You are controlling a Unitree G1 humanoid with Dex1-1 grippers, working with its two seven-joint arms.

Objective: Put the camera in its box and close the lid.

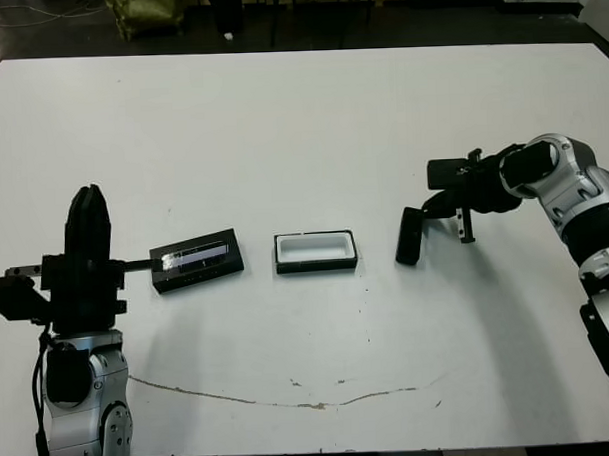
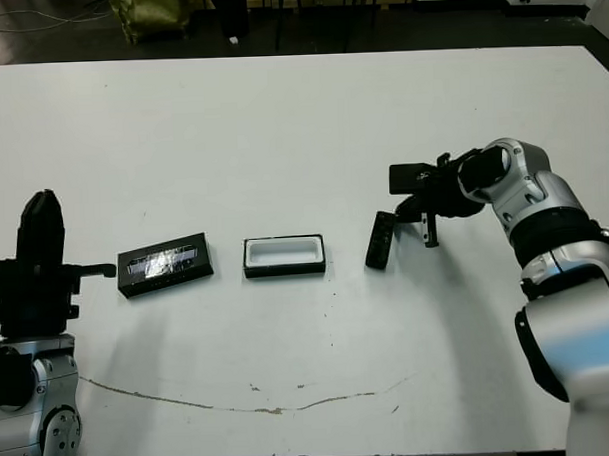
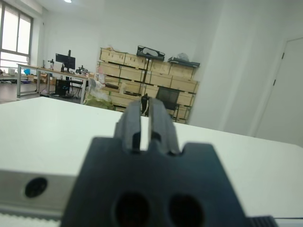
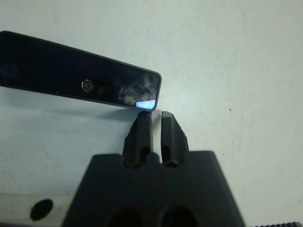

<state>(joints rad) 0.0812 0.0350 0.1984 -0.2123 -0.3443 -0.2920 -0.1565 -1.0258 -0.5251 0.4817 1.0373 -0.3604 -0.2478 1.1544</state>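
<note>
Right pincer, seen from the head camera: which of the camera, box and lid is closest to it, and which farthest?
From the right pincer:
1. Camera, right beside its tips.
2. Box, mid-table, further toward the robot's left.
3. Lid, farthest, over by the left arm.

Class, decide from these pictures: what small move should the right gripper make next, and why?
Probably keep the right gripper shut and push the camera's end left to turn it. Its fingers look nearly shut, tips just at the camera's end, holding nothing, while the box sits open and empty.
</note>
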